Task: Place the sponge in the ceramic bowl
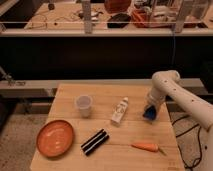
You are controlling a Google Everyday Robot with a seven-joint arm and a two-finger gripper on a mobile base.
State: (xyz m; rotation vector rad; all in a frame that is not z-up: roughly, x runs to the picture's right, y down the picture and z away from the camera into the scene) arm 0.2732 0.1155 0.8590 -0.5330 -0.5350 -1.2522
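1. Claw [150, 107] is over the right part of the worktop [115, 156], near its right edge, pointing down from the white arm [175, 92], which comes in from the right of the view
2. Claw jaws are together, clamped on the sponge [148, 114], a small dark-blue chunk at the tip
3. Sponge is low over the wood; can't tell if it touches the surface or hangs just above
4. Ceramic bowl [55, 138] (orange, round, shallow, w/ raised rim) sits at the front-left corner of the worktop, well apart from sponge & claw
5. Btw. bowl and sponge: a translucent plastic cup [83, 105] upright, left of centre, and a white bottle [119, 110] lying slanted near centre, near the sponge on its left
6. Two black sticks [95, 141] lie side by side, touching, in front of the cup & right of the bowl; can't tell what they are
7. Orange carrot [145, 146] lies front-right, in front of the sponge and apart from it
8. Behind, across a dark gap, is a back worktop [65, 12] w/ cables & clutter, too blurred to name
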